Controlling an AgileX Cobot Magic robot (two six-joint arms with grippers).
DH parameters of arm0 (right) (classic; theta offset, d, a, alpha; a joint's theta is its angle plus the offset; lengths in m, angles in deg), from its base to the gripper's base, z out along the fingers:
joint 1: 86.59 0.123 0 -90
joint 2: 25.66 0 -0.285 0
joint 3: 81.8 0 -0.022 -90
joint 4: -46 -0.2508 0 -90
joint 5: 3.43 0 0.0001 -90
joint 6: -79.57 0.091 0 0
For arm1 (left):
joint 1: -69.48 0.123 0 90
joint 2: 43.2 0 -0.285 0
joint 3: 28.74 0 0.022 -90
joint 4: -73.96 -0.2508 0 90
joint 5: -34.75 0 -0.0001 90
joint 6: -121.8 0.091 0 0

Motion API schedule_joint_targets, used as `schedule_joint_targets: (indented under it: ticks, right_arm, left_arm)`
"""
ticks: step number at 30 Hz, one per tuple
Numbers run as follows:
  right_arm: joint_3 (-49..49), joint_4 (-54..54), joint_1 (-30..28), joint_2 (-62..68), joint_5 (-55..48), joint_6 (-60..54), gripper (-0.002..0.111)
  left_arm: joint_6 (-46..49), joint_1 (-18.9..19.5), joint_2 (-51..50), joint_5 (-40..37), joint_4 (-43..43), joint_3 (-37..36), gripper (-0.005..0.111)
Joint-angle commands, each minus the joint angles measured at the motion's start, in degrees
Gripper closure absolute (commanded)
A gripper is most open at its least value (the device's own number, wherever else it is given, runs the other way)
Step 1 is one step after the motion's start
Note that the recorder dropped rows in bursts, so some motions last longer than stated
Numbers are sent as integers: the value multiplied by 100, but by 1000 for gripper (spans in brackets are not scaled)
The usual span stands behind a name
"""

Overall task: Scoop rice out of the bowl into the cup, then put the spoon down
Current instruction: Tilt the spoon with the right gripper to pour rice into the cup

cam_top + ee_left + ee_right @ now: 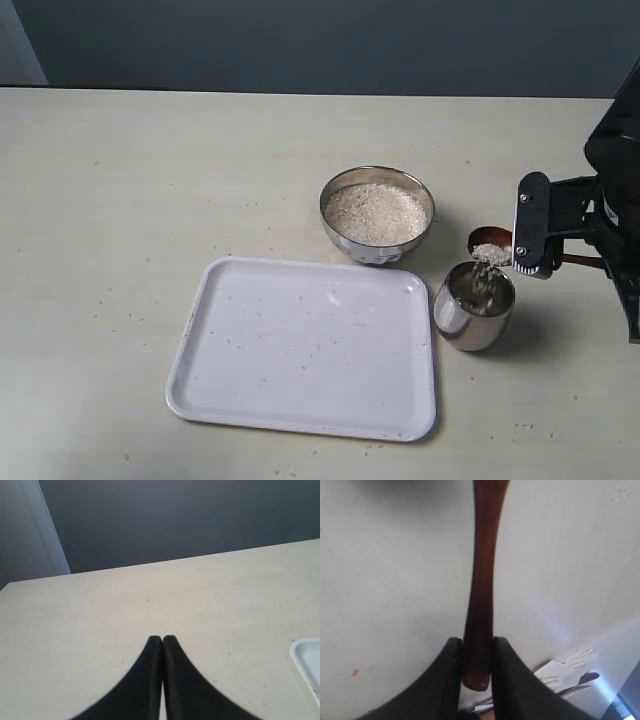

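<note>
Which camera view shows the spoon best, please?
The exterior view: the spoon tips rice above the cup. The right wrist view shows only its handle clamped in the right pincer; the left wrist view shows none of it.

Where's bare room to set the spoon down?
Exterior view. Free: the white tray, bare, left of the cup; open table left of the bowl and tray; the strip beyond the bowl. Crowded: between bowl, cup and spoon, at right.

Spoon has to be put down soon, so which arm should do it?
Right. The right gripper is shut on the spoon handle, tipping rice into the cup. The left gripper is shut and empty, facing only table and a tray corner.
</note>
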Motion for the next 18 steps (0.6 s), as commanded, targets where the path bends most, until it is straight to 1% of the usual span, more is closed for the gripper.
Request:
schedule_joint_targets:
  ticks: [1, 12, 18]
  right_arm:
    - [19, 79, 15, -1, 29, 65, 108]
    - [19, 122, 15, -11, 37, 179, 108]
    - [19, 444, 15, -49, 49, 500, 108]
  left_arm:
    - [-37, -20, 25, 8, -5, 23, 106]
    - [-37, -20, 25, 8, -5, 23, 106]
    - [-37, -20, 25, 8, -5, 23, 106]
